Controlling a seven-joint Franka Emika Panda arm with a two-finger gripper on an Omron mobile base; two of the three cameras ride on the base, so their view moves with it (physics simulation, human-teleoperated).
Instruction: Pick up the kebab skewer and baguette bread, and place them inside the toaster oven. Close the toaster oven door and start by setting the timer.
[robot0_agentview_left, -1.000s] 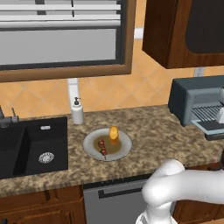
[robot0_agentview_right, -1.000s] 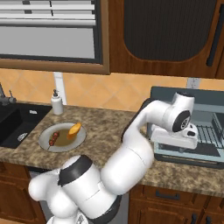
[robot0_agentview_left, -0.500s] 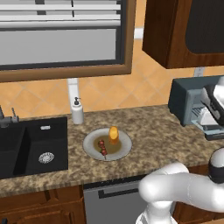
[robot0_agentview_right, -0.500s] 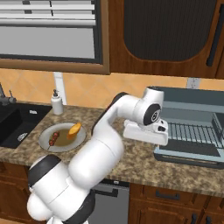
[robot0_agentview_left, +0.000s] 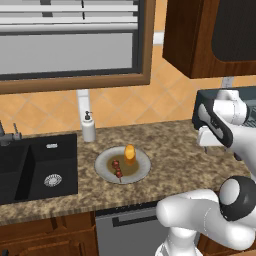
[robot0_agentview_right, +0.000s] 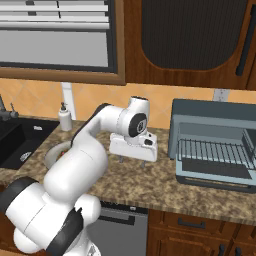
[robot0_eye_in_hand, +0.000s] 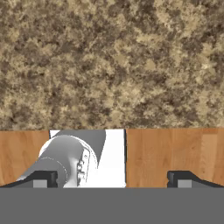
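Hand view looked straight down on the speckled brown counter (robot0_eye_in_hand: 109, 61), with the two dark fingertips (robot0_eye_in_hand: 41, 178) of the claw (robot0_eye_in_hand: 112, 179) standing wide apart and nothing between them. Right base view showed the claw (robot0_agentview_right: 131, 161) hanging over bare counter (robot0_agentview_right: 150, 180), its two tips pointing down, just left of the one toaster oven (robot0_agentview_right: 215, 145). That oven's door (robot0_agentview_right: 215, 181) lay folded down flat, and one wire rack (robot0_agentview_right: 212, 150) showed inside. Left base view had one grey plate (robot0_agentview_left: 122, 164) on the counter, well left of the arm. On it lay one kebab skewer (robot0_agentview_left: 118, 168) and, just behind it, one piece of baguette bread (robot0_agentview_left: 130, 152) lying flat. Farther back stood one soap bottle (robot0_agentview_left: 88, 127) beside the one black sink (robot0_agentview_left: 35, 165).
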